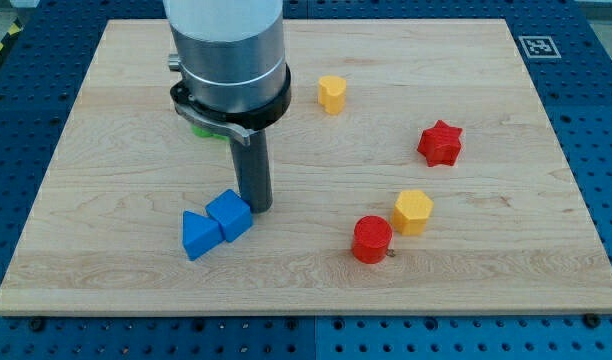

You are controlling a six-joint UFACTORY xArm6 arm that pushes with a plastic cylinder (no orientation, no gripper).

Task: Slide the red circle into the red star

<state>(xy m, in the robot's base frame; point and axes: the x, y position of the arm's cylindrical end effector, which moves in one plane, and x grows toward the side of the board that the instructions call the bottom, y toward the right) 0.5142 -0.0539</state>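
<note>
The red circle (pixel 372 239) lies on the wooden board at the lower middle-right, touching a yellow hexagon block (pixel 413 211) on its upper right. The red star (pixel 440 143) sits apart, further up and to the right. My tip (pixel 256 207) is at the left-centre of the board, well left of the red circle, right beside the blue cube (pixel 229 214), which touches a blue triangle (pixel 198 235).
A second yellow block (pixel 332 94) stands near the view's top centre. A green block (pixel 200 127) is mostly hidden behind the arm's body. The wooden board (pixel 106 260) rests on a blue perforated table.
</note>
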